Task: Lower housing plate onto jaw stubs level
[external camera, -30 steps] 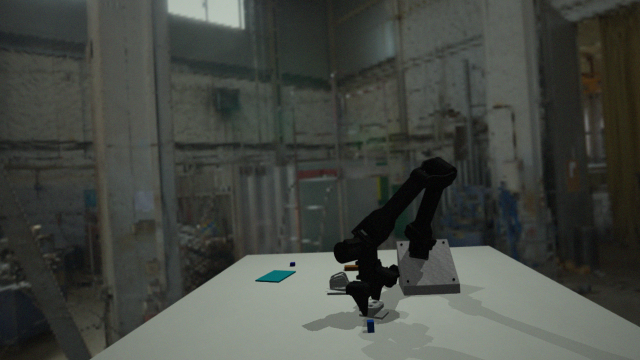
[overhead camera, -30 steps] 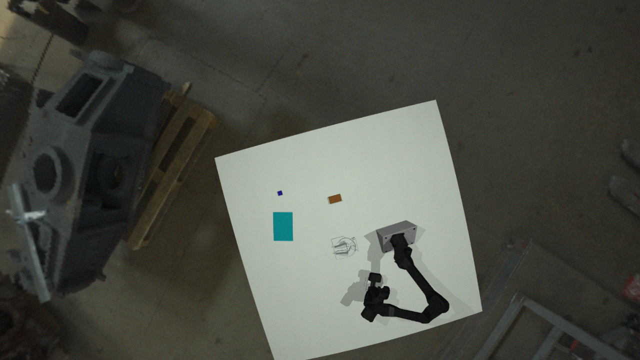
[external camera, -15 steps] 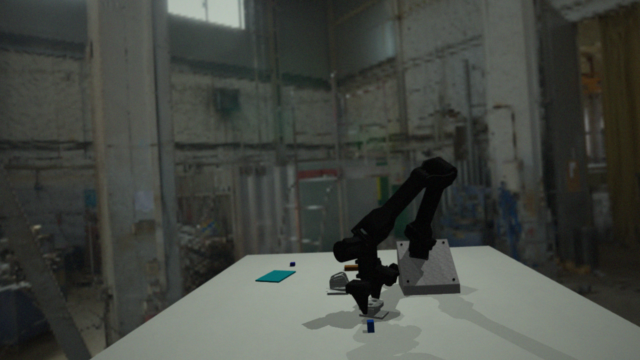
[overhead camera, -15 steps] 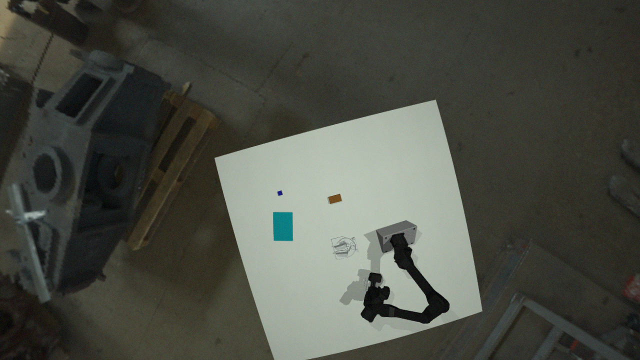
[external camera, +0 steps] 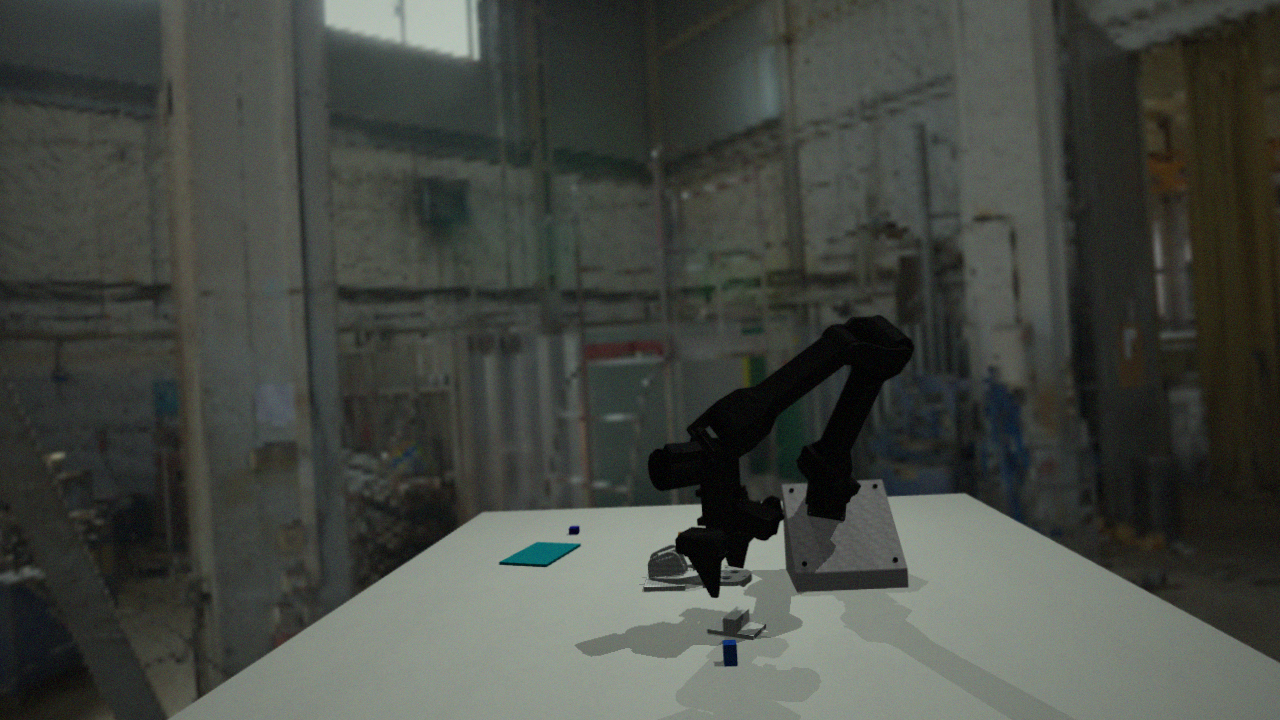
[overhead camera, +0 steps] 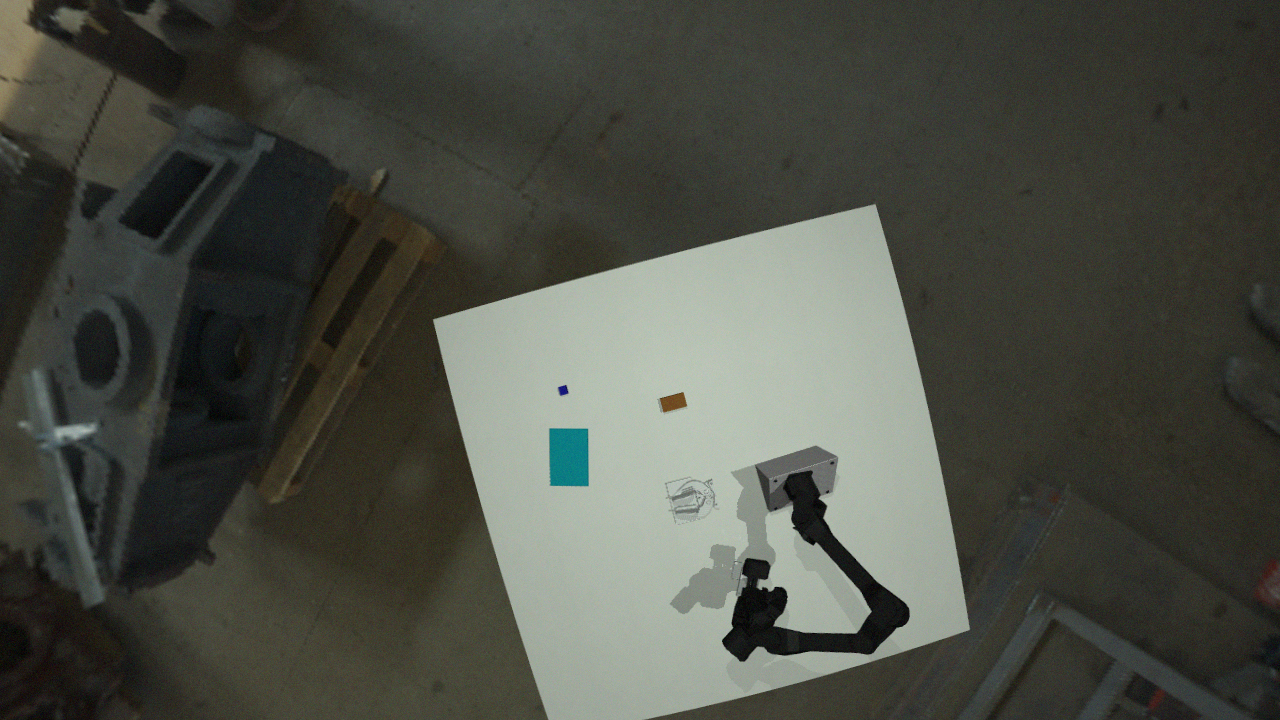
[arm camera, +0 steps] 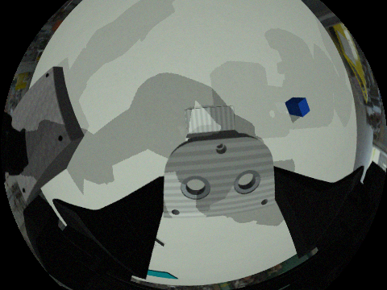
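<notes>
My gripper is shut on the grey housing plate, one finger at each side edge. The plate has two large ringed holes and three small ones. It hangs in the air, looking about level, above a low grey block on a thin base. The jaw assembly stands apart from it, farther back in the exterior view; its separate jaws and stubs are too small to tell apart. In the top view the arm hides the plate and fingertips.
A blue block stands near the low grey block. The arm's grey slanted mount is beyond the gripper. A teal panel, an orange-brown block and a small blue cube lie farther off.
</notes>
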You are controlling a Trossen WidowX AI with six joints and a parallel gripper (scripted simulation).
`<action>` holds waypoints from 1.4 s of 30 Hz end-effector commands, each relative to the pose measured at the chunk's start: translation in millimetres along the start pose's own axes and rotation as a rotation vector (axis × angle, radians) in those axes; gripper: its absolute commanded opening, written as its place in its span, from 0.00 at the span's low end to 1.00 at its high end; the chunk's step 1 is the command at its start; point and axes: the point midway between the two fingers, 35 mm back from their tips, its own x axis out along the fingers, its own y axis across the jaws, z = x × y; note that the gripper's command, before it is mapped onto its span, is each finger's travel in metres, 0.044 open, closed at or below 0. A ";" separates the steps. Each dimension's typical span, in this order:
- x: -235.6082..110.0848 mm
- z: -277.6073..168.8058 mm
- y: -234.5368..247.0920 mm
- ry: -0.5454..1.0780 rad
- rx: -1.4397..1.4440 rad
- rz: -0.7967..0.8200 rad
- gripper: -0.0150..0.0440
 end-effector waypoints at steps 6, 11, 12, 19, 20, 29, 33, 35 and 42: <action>-23.2 2.8 0.1 -0.002 -0.001 -0.007 0.85; -22.3 -4.0 3.5 0.003 0.069 -0.001 0.85; -21.9 -6.6 4.9 0.005 0.098 0.001 0.85; -19.9 -24.9 15.5 0.019 0.297 0.014 0.85; -19.7 -27.5 17.2 0.021 0.326 0.015 0.85; -18.1 -49.3 32.8 0.037 0.583 0.026 0.85; -17.7 -58.5 40.4 0.044 0.698 0.029 0.85; -17.6 -62.9 44.3 0.047 0.755 0.030 0.85; -17.5 -77.5 58.6 0.057 0.957 0.033 0.85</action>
